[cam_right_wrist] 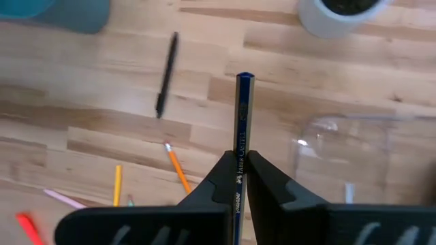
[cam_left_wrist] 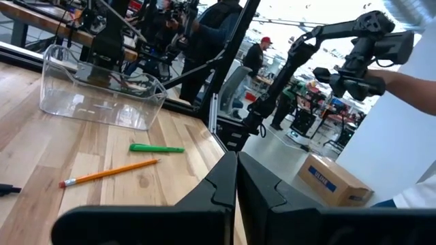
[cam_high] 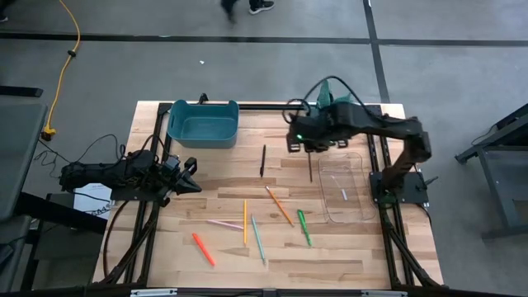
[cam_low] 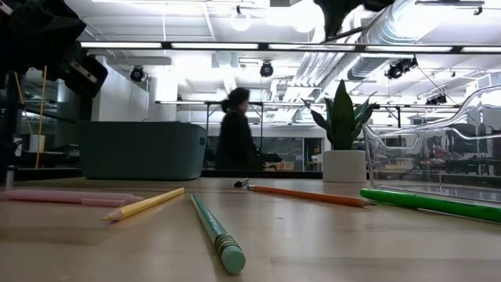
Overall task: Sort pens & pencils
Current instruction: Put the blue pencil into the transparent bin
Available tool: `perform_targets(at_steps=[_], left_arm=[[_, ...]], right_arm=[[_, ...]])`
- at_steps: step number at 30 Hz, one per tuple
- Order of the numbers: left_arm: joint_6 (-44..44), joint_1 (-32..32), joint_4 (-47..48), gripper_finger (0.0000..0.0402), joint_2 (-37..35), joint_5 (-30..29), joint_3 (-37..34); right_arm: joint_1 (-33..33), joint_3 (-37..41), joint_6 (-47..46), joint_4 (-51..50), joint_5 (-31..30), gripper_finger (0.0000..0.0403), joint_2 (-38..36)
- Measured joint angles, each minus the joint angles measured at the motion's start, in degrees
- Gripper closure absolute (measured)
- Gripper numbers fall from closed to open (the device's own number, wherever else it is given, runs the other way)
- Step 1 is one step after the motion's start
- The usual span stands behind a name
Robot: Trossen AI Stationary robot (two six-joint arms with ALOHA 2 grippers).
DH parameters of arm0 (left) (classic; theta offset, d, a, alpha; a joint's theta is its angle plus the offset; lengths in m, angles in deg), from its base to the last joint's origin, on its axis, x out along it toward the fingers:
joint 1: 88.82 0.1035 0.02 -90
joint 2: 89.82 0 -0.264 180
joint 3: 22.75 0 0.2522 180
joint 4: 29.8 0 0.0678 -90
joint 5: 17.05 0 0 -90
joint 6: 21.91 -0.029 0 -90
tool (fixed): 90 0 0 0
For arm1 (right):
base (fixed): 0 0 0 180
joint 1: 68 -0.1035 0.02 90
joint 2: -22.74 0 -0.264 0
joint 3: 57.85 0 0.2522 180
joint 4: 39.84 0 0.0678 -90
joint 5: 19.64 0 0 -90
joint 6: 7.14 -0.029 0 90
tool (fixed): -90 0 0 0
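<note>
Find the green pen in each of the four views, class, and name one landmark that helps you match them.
High view: green pen lies at lower right of centre, left of the clear tray.
Low view: green pen at the right, before the clear tray.
Left wrist view: green pen at centre, near the clear tray.
Right wrist view: not in it.
Shared landmark: the orange pencil beside it.

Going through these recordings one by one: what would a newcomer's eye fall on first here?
The right gripper, raised beside the clear plastic tray on the table's right, is shut on a slim dark blue pencil hanging upright. Below it, coloured pens and pencils lie scattered across the light wooden table, among them a red-orange pen and a bright green pen. A teal plastic bin sits at the far left, near the waiting, shut left gripper.
</note>
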Motion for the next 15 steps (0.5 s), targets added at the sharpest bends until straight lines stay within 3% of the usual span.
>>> perform_targets(at_steps=[9,15], left_arm=[[0.0,-0.01,0.02,0.0401,0.0,0.0,0.0],[0.02,-0.01,0.0,0.0401,0.0,0.0,0.0]], right_arm=[[-7.44,21.97,-14.79,6.56,0.29,0.0396,-12.37],[-9.7,35.26,-21.49,9.96,4.19,0.0396,-18.08]])
